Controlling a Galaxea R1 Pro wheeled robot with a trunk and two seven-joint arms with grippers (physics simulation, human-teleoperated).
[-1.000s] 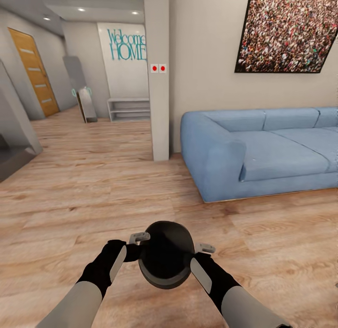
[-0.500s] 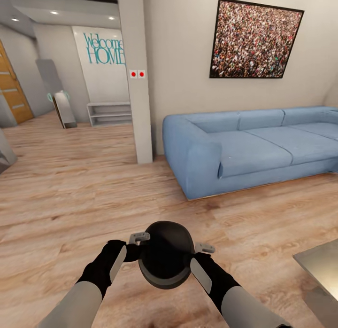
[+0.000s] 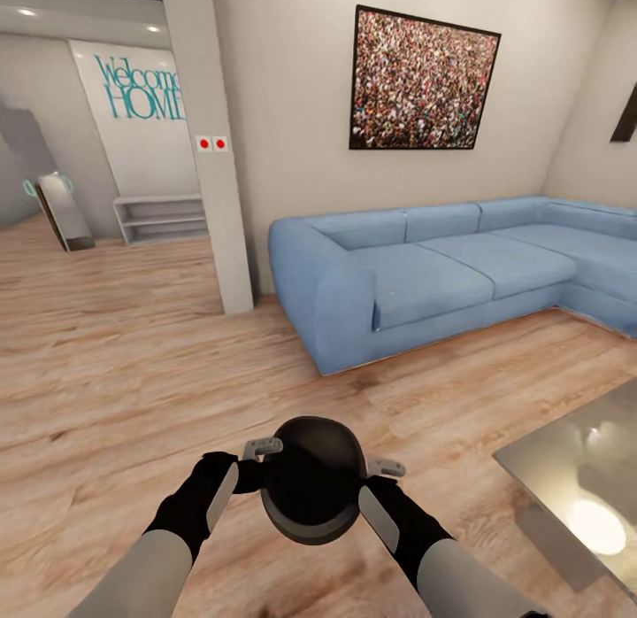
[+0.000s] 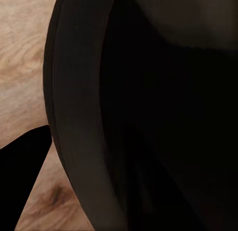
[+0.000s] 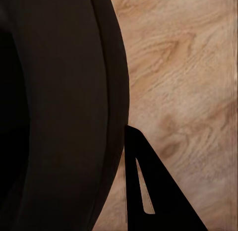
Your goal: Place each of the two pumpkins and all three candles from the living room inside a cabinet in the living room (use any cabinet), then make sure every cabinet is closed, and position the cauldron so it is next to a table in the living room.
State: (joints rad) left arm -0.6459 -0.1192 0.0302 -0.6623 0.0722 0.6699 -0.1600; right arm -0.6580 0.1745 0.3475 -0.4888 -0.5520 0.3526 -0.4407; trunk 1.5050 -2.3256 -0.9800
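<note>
The black round cauldron [image 3: 312,490] hangs low in front of me over the wooden floor, mouth tilted towards the camera. My left gripper [image 3: 258,450] is shut on its rim on one side and my right gripper [image 3: 382,469] is shut on the rim opposite. The left wrist view looks into the cauldron's [image 4: 148,112] dark wall, with one dark finger [image 4: 22,176] beside it. In the right wrist view the cauldron [image 5: 54,112] sits beside a dark finger [image 5: 148,191] over floorboards. A corner of the glass-topped table [image 3: 575,476] shows at the lower right, a short way from the cauldron.
A long blue corner sofa [image 3: 425,273] stands against the far wall under a framed picture [image 3: 420,78]. A grey pillar [image 3: 208,158] rises left of it, with a low white shelf [image 3: 159,218] in the hallway behind. Open wooden floor [image 3: 133,370] lies between me and the sofa.
The whole view has swung to the right, so the sofa and pillar slid left and the table corner came into sight. Both grippers and the cauldron keep the same pose before me.
</note>
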